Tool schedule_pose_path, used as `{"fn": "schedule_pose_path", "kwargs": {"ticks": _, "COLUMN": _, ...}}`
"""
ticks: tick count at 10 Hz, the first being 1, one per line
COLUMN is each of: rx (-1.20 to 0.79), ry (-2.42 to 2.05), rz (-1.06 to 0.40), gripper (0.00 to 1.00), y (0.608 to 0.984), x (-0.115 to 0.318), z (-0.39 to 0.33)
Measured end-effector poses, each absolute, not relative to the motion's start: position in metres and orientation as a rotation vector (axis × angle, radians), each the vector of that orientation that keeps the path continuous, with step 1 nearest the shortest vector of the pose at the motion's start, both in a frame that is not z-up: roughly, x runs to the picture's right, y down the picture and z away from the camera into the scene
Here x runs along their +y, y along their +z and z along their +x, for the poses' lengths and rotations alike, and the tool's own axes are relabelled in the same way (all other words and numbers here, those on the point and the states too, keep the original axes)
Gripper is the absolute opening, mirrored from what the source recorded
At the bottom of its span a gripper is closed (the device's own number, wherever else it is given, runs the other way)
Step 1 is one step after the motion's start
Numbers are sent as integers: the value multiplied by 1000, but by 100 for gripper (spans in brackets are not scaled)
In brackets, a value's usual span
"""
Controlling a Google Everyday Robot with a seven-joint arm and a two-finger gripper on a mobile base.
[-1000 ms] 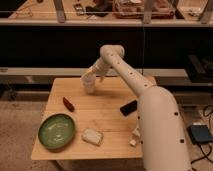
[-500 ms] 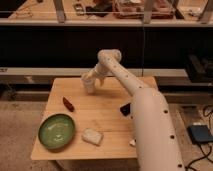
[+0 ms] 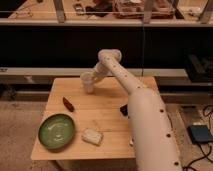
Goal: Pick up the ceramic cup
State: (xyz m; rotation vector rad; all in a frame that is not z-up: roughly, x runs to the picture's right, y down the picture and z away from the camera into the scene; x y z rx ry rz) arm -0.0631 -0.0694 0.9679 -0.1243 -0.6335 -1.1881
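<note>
**Tool at the cup, far side of the desk**

The arm point(image 3: 131, 95) is reaching from the lower right of the view, up and across the desk point(image 3: 107, 107), and is bending at an elbow joint near the far edge. From that joint the forearm is angling down and to the left toward the cup point(image 3: 88, 82).

The tool point(image 3: 92, 79) is sitting at the cup, at the far-left part of the desk. Tool and cup are overlapping in the view, and both are the same pale colour, so whether the tool is gripping the cup or standing apart from it cannot be told.

The cup is appearing upright, with its rim uppermost and its base at or just above the desk surface near the far edge. Whether the base is touching the wood cannot be told.

Other items on the desk:

1. A red object point(image 3: 68, 103) is lying to the left of centre, nearer the camera than the cup and well apart from it.
2. A green bowl point(image 3: 57, 130) is resting at the near-left corner.
3. A white block point(image 3: 92, 136) is lying flat just beside the bowl, on its right, near the front edge.
4. A black phone point(image 3: 123, 108) is lying at the right of centre, partly hidden behind the arm.

A blue object point(image 3: 200, 133) is lying on the floor to the right of the desk, with cables near it. Behind the desk, a dark shelf unit point(image 3: 60, 45) is spanning the width of the view.
</note>
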Motion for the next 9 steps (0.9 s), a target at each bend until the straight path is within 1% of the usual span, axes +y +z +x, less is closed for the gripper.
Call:
{"fn": "schedule_pose_path", "kwargs": {"ticks": 1, "rx": -641, "ry": -1185, "rz": -128, "gripper": 0, "y": 963, "x": -69, "z": -62}}
{"fn": "schedule_pose_path", "kwargs": {"ticks": 2, "rx": -656, "ry": -1171, "rz": -126, "gripper": 0, "y": 953, "x": -72, "z": -59}}
{"fn": "schedule_pose_path", "kwargs": {"ticks": 3, "rx": -679, "ry": -1150, "rz": -119, "gripper": 0, "y": 935, "x": -78, "z": -53}}
{"fn": "schedule_pose_path", "kwargs": {"ticks": 5, "rx": -723, "ry": -1124, "rz": -63, "gripper": 0, "y": 859, "x": -98, "z": -16}}
{"fn": "schedule_pose_path", "kwargs": {"ticks": 6, "rx": -730, "ry": -1143, "rz": -46, "gripper": 0, "y": 823, "x": -99, "z": 6}}
{"fn": "schedule_pose_path", "kwargs": {"ticks": 7, "rx": -752, "ry": -1159, "rz": -40, "gripper": 0, "y": 778, "x": -92, "z": 37}}
{"fn": "schedule_pose_path", "kwargs": {"ticks": 9, "rx": -777, "ry": -1179, "rz": -37, "gripper": 0, "y": 735, "x": -82, "z": 60}}
